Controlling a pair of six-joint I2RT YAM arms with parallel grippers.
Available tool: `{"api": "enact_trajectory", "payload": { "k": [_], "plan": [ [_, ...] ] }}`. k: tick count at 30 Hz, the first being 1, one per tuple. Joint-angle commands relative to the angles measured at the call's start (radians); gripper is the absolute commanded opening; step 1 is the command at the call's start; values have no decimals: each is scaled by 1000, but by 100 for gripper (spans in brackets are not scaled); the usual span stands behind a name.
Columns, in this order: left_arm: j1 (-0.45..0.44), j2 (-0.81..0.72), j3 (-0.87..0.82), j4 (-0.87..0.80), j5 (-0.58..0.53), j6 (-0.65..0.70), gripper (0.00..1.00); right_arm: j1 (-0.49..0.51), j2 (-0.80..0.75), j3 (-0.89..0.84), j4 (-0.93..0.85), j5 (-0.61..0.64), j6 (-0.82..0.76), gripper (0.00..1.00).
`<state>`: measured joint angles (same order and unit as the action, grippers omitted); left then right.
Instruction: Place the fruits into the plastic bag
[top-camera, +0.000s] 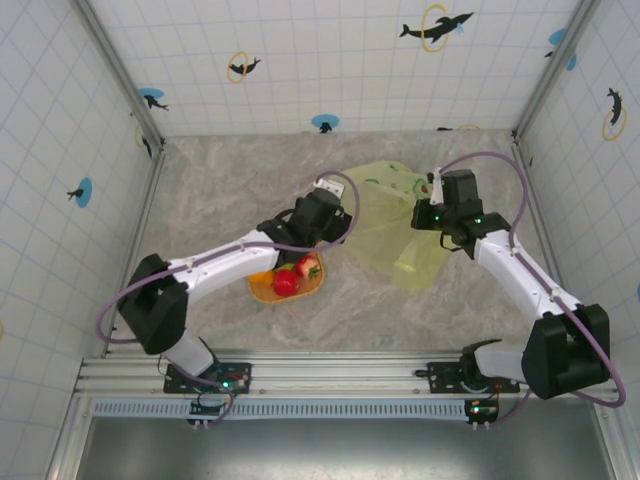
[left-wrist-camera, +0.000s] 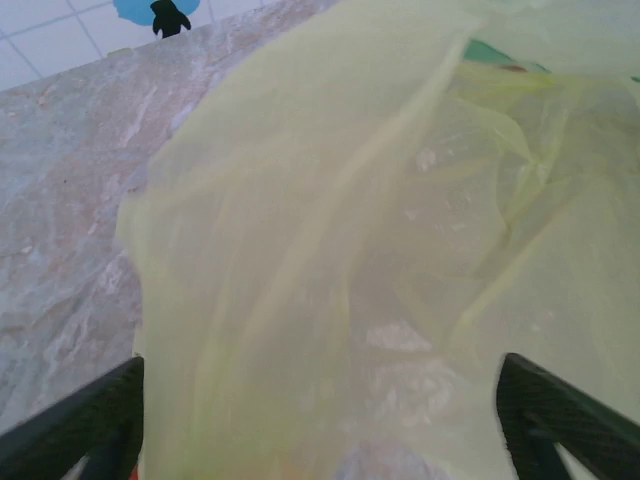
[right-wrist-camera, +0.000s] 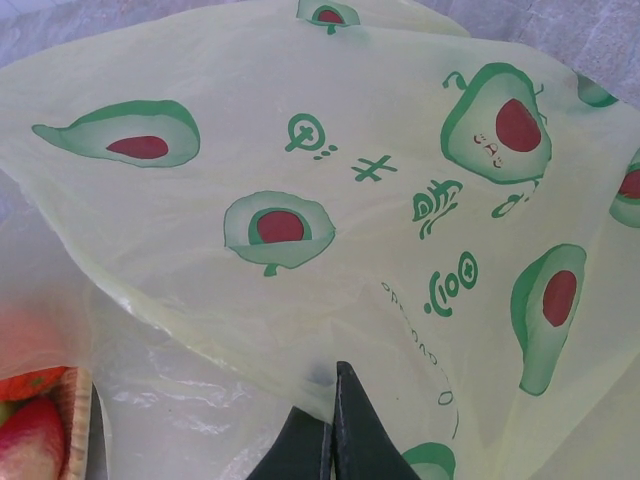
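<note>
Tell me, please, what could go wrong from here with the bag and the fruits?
1. The right tool pinches just a thin fold of the bag; the film may slip free and the mouth sag shut.
2. The left tool stands open with loose film between its jaws; moving off, it might snag and drag the bag.
3. Fruits lie on the plate near the bag; a dragged bag could knock them off.

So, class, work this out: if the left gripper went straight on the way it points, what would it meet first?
The plastic bag: its yellow-green film lies straight ahead of the open left gripper, probably close, though depth is hard to judge.
</note>
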<state>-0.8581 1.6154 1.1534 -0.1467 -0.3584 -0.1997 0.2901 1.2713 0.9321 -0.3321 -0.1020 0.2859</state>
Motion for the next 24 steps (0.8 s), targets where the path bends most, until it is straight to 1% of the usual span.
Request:
{"api": "enact_trajectory", "payload": {
  "k": [1, 3, 7, 9, 11, 12, 15, 16, 19, 21, 24],
  "plan": [
    [37, 54, 72, 31, 10, 59, 74, -9, -42, 50, -31, -14, -74, 0],
    [51, 71, 96, 31, 103, 54, 54, -13, -57, 43, -34, -2, -109, 0],
    [53, 62, 162, -45, 317, 66, 21, -10, -92, -2, 13, 24, -168, 1],
    [53, 43, 190, -79, 433, 52, 9, 8, -117, -38, 64, 50, -203, 10],
    [54, 23, 213, -98, 513, 41, 2, 36, -135, -66, 110, 84, -247, 21],
    [54, 15, 229, -111, 543, 37, 0, 58, -139, -78, 129, 117, -273, 28],
    [54, -3, 261, -129, 609, 29, 0, 124, -136, -103, 172, 211, -349, 41],
    [54, -6, 267, -129, 630, 27, 0, 141, -130, -107, 180, 229, -365, 44],
    [56, -4, 283, -125, 686, 16, 0, 183, -98, -113, 204, 267, -404, 50],
    [56, 1, 293, -130, 707, 15, 0, 214, -76, -113, 219, 331, -430, 52],
    [58, 7, 298, -140, 720, 18, 0, 241, -50, -111, 244, 373, -469, 54]
  ]
}}
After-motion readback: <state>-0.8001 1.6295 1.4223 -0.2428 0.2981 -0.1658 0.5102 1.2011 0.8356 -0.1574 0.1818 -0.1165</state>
